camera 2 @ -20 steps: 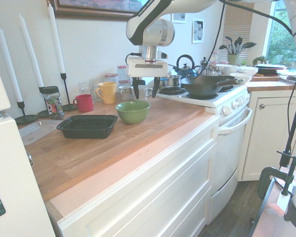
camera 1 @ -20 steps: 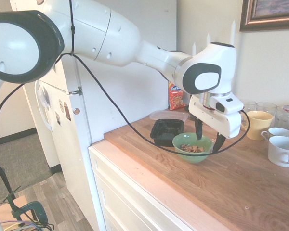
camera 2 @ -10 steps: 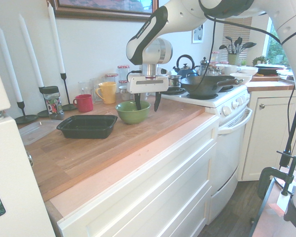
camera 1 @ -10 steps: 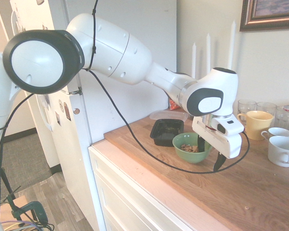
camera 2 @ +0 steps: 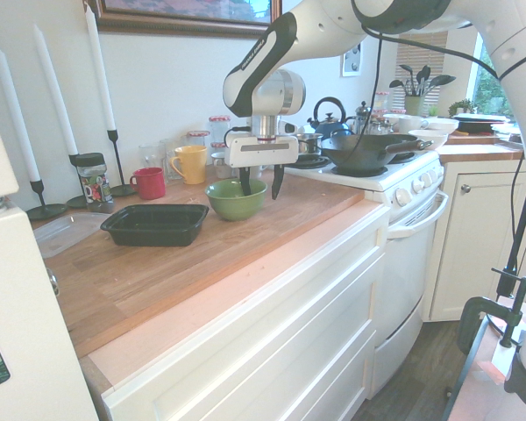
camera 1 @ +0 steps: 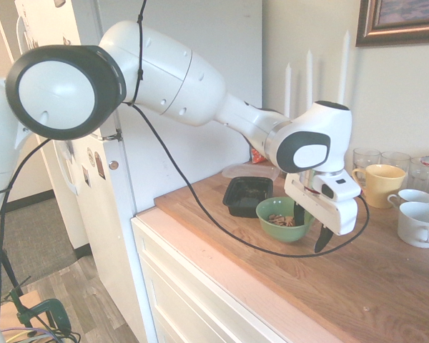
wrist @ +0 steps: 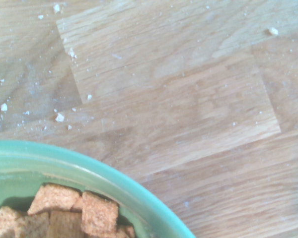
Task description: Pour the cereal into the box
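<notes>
Wrist view shows the cereal [wrist: 69, 215] as tan square pieces heaped inside the green bowl [wrist: 114, 186], whose curved rim cuts across the wooden countertop [wrist: 179, 99]; pale crumbs lie scattered on the wood beside it. Seen from the first exterior view, the cereal [camera 1: 282, 221] sits low in the green bowl [camera 1: 272, 221], and the black box [camera 1: 247, 195] stands just beside that bowl, toward the fridge, with nothing visible inside it. A clear plastic container [camera 1: 250, 171] lies behind the box, and an orange-red snack bag [camera 1: 256, 155] shows only as a sliver past the arm. The gripper [camera 1: 311, 229] points straight down at the bowl's rim with its jaws spread apart: one finger dips inside the bowl and the other hangs outside it, so the rim lies between them; whether either finger touches the rim cannot be told. In the second exterior view the gripper [camera 2: 258, 181] straddles the right side of the bowl [camera 2: 235, 202] in the same way, and the box [camera 2: 155, 224] rests alongside the bowl on the countertop [camera 2: 202, 254]. Further back stand a yellow mug [camera 2: 190, 164], a red mug [camera 2: 148, 183] and tall white candles [camera 2: 57, 92] by the wall; white cups [camera 1: 418, 218] sit near the yellow mug [camera 1: 382, 184] in the first exterior view
</notes>
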{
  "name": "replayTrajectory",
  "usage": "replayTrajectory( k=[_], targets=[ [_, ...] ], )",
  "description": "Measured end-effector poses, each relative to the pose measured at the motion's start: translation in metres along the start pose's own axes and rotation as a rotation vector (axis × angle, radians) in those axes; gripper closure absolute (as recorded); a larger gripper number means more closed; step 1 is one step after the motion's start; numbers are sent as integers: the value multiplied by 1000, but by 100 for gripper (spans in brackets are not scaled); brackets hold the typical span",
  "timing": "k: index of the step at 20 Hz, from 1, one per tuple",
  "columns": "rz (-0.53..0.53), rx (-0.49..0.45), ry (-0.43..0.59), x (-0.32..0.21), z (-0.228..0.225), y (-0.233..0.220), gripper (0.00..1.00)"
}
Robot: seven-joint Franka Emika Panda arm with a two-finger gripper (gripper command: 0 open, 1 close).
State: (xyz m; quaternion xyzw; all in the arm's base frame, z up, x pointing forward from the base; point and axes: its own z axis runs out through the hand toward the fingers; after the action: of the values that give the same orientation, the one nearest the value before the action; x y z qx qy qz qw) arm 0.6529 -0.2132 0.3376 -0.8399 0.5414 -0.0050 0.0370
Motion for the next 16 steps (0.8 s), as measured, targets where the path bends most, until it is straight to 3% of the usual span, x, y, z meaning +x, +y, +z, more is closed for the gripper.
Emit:
replayTrajectory(
  k=[16],
  targets=[
    [-11, -1, -8, -6, -6, -5, 100]
  ],
)
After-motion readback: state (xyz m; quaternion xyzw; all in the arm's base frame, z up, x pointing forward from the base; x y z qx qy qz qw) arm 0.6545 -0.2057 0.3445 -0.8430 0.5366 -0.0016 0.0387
